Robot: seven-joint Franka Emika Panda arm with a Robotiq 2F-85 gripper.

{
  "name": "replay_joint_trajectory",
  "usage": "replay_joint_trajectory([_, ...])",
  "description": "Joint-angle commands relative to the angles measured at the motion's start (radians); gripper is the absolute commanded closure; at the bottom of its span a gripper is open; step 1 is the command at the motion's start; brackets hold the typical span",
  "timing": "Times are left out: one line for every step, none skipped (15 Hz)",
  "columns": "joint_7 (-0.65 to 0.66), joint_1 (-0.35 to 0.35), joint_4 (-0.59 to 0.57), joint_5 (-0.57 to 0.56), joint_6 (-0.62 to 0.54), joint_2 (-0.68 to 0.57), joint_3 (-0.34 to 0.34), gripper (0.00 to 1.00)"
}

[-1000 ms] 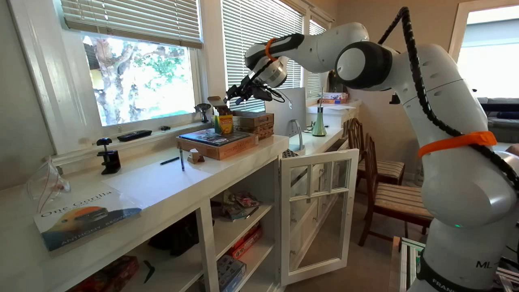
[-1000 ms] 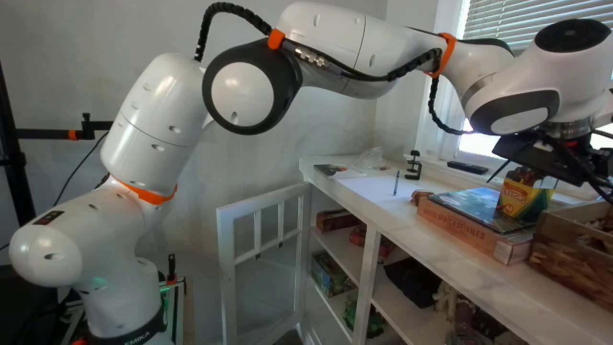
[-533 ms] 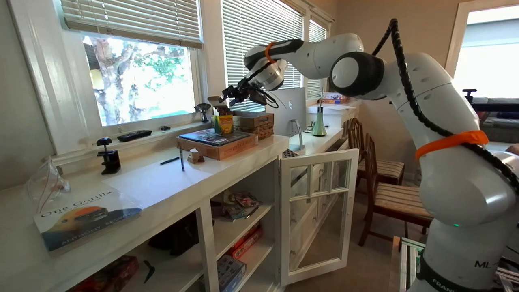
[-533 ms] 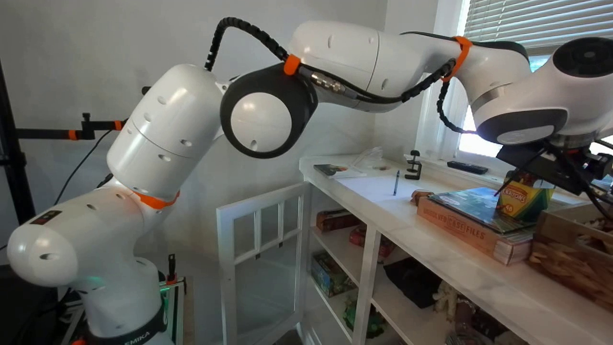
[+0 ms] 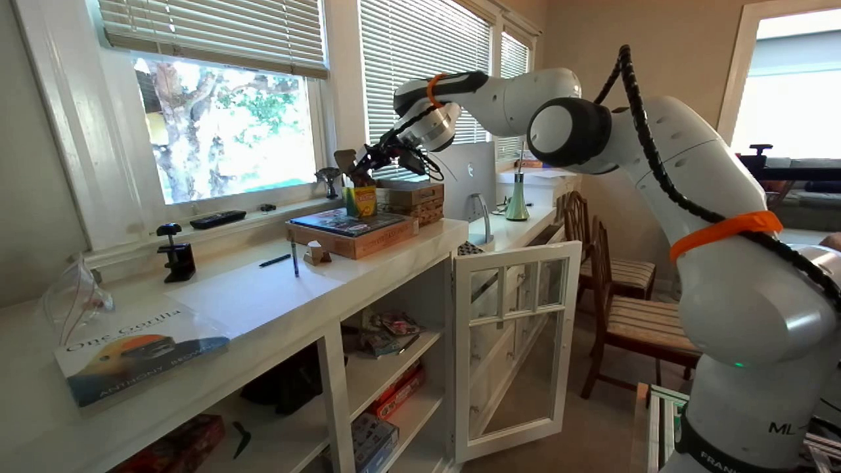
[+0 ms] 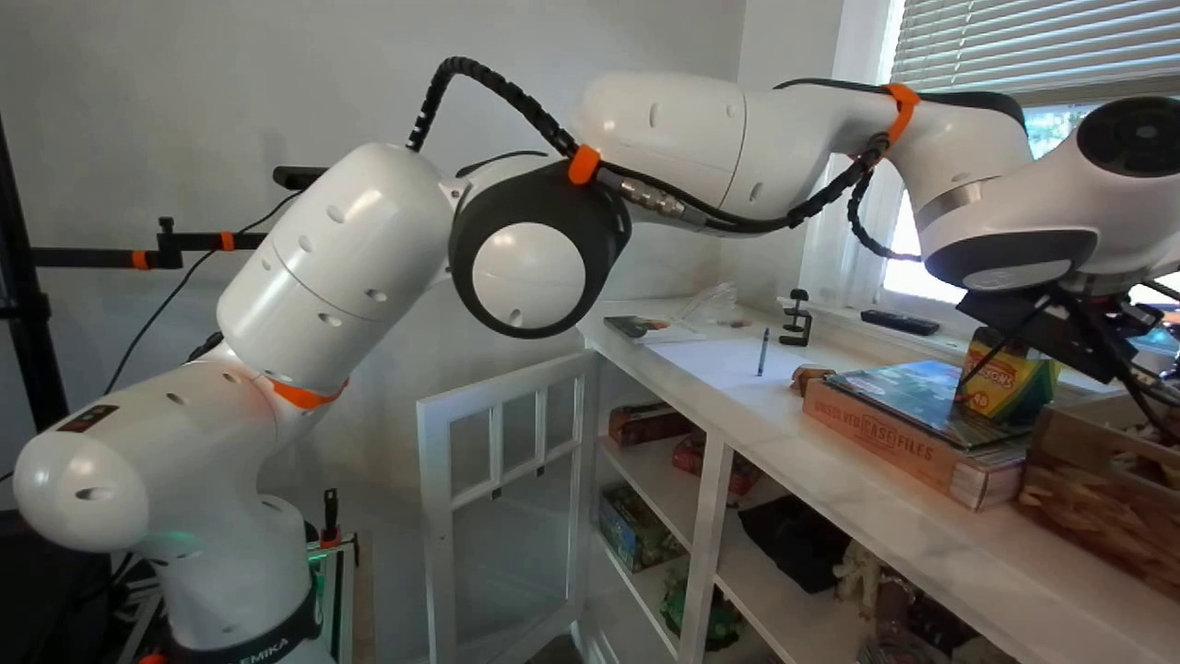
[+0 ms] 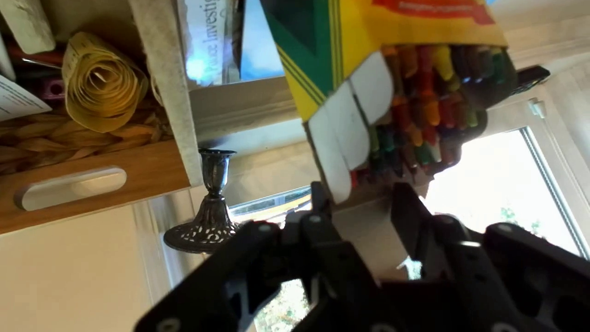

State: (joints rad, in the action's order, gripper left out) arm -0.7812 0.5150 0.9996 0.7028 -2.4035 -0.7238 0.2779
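Crayon box (image 5: pixel 360 202): upright on a flat picture-covered item (image 5: pixel 318 222) atop the case-files box (image 6: pixel 880 438), right by the wood-and-woven basket (image 6: pixel 1097 516). Versus a second ago, you've moved the gripper (image 7: pixel 362 196) a little sideways at the box's open top; its height is about the same. Lid flap (image 5: pixel 345 158) now leans farther over, and the crayon box looks shifted a touch in both exterior views. Case-files box and basket haven't moved.

Relative to your gripper: wrist view has the box mouth just ahead, crayons (image 7: pixel 426 106) tips showing, lid flap visible between the fingers (image 7: pixel 408 216). Fingers stand apart; can't tell whether they're pinching the flap or only straddling it.

Arm (image 5: pixel 519 92): elbow and forearm sit lower than a second ago in both exterior views. Forearm runs roughly level out over the counter (image 5: pixel 374 266), wrist bent, gripper angled down at the crayon box.
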Motion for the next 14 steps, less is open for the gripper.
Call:
replay_joint_trajectory([0.01, 0.008, -0.059, 0.012, 0.038, -0.036, 0.012, 0.92])
replay_joint_trajectory([0.016, 0.008, -0.06, 0.012, 0.038, -0.035, 0.011, 1.0])
replay_joint_trajectory([0.026, 0.008, -0.058, 0.012, 0.036, -0.031, 0.009, 1.0])
replay_joint_trajectory([0.035, 0.007, -0.056, 0.011, 0.036, -0.026, 0.008, 1.0])
replay_joint_trajectory([0.037, 0.007, -0.054, 0.011, 0.035, -0.024, 0.008, 1.0])
replay_joint_trajectory([0.039, 0.007, -0.052, 0.012, 0.034, -0.02, 0.009, 1.0])
replay_joint_trajectory([0.035, 0.007, -0.049, 0.013, 0.03, -0.016, 0.011, 1.0])
replay_joint_trajectory([0.028, 0.006, -0.047, 0.012, 0.025, -0.014, 0.012, 1.0])
replay_joint_trajectory([0.023, 0.003, -0.045, 0.008, 0.016, -0.01, 0.012, 1.0])
replay_joint_trajectory([0.016, 0.0, -0.042, 0.007, 0.012, -0.006, 0.013, 1.0])
replay_joint_trajectory([0.012, -0.001, -0.04, 0.009, 0.012, -0.002, 0.016, 1.0])
replay_joint_trajectory([0.01, -0.003, -0.031, 0.011, 0.009, 0.008, 0.019, 1.0])
replay_joint_trajectory([0.009, -0.005, -0.02, 0.012, 0.004, 0.019, 0.022, 1.0])
replay_joint_trajectory([0.006, -0.007, -0.013, 0.015, 0.001, 0.027, 0.027, 1.0])
